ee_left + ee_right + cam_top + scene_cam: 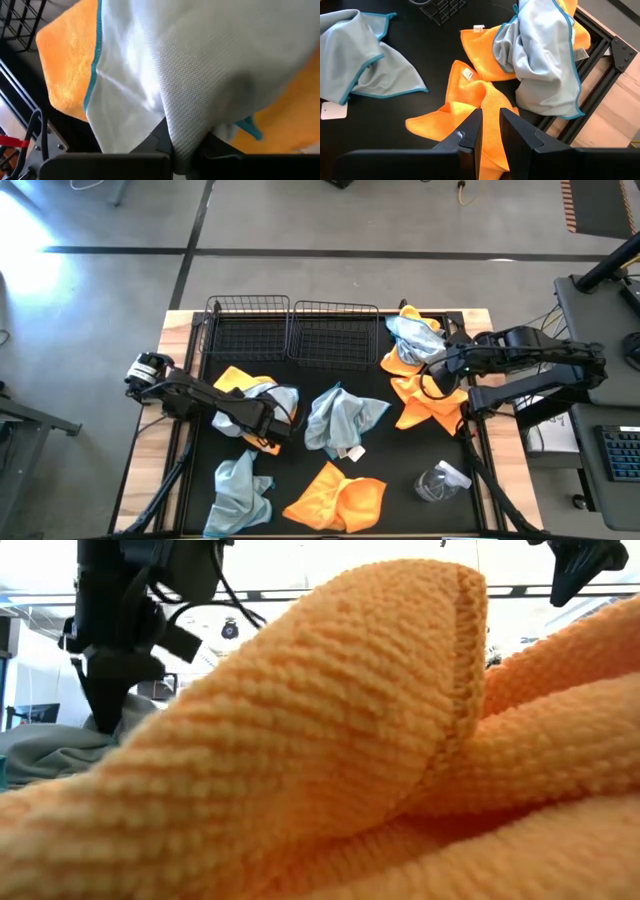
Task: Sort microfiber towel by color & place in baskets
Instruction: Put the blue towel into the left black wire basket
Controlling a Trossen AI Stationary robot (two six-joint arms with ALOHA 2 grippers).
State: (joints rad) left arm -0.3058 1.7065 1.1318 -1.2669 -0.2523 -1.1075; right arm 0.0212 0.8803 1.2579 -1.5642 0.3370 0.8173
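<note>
Two arms work the mat. Nearer, the left gripper [278, 423] pinches a blue-grey towel [210, 65] lying over an orange one [235, 380]. Farther right, the right gripper [489, 127], narrowly parted, hovers above an orange towel [470, 107]; both baskets [290, 330] sit beyond.

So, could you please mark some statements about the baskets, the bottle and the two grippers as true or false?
1. The left basket and the right basket hold no towel. True.
2. The spray bottle stands inside a basket. False: it lies on the black mat, near the front right corner.
3. The left gripper grips a pale blue-grey towel. True.
4. The right gripper hangs over a basket. False: it is over an orange towel at the right side of the mat.
</note>
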